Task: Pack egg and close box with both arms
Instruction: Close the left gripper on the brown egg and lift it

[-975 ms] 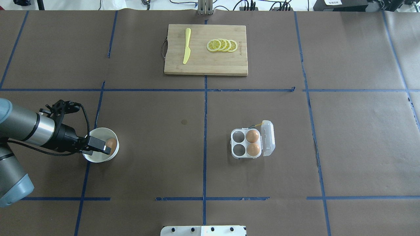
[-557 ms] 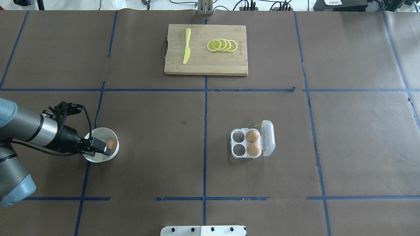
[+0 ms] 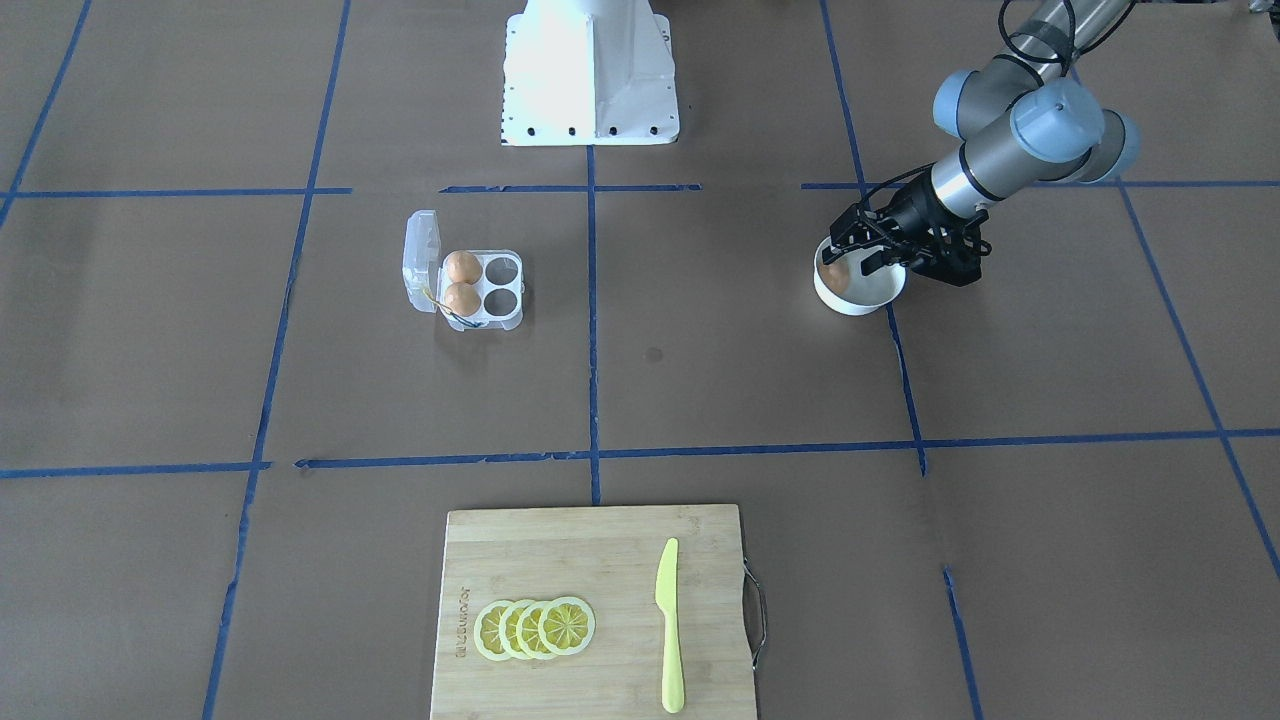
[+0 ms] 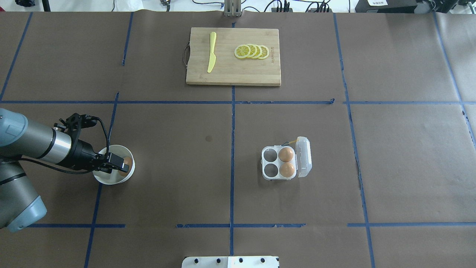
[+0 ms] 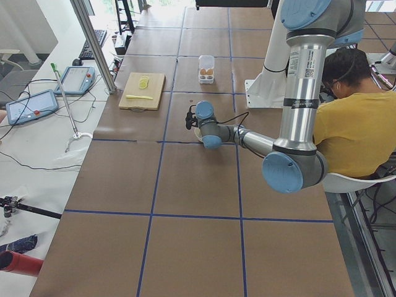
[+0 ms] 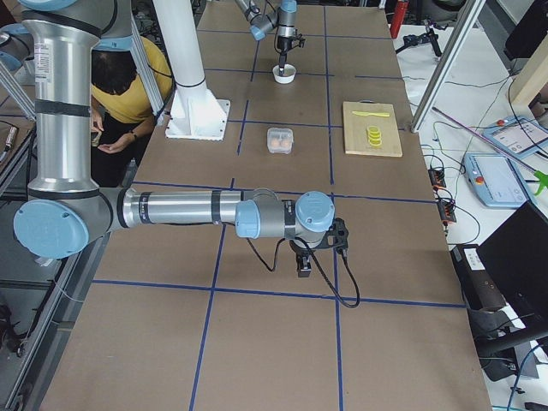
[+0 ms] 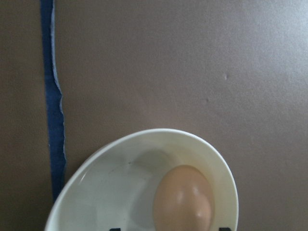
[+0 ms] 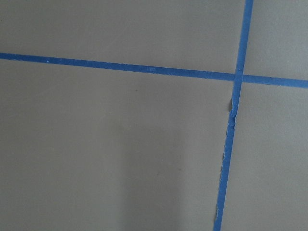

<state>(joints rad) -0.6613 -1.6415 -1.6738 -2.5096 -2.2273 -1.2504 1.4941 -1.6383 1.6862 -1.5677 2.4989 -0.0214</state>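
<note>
Egg [image 7: 183, 199], small, smooth, orange-brown, lies in round white bowl [image 4: 110, 179] on table's left side, close to bowl's right wall in overhead view. Black two-finger left gripper [image 4: 123, 166], on silver-grey left arm [image 4: 37, 143] w/ pale blue caps, is down inside bowl. Its jaws are parted wider than egg, w/ egg btwn them. On wrist cam only the fingertips [image 7: 114, 229] peek in at bottom edge, one each side of egg w/ a gap on both sides, so no grip on it.

Small clear plastic egg box [image 4: 270, 163] w/ four round cups sits well apart, right of centre tape line. Its lid [image 4: 304, 156] is hinged open to the right. Two more orange-brown eggs [image 4: 286, 154] fill the two cups next to lid.

Black right gripper [image 6: 303, 262] shows clearly only in right-side view, pointing down over brown paper table [image 4: 167, 186] near a blue tape cross. Open or closed: cannot tell.

Bamboo cutting board [image 4: 238, 76] at far edge carries yellow plastic knife [image 4: 211, 52] and fanned lemon slices [image 4: 252, 51].
</note>
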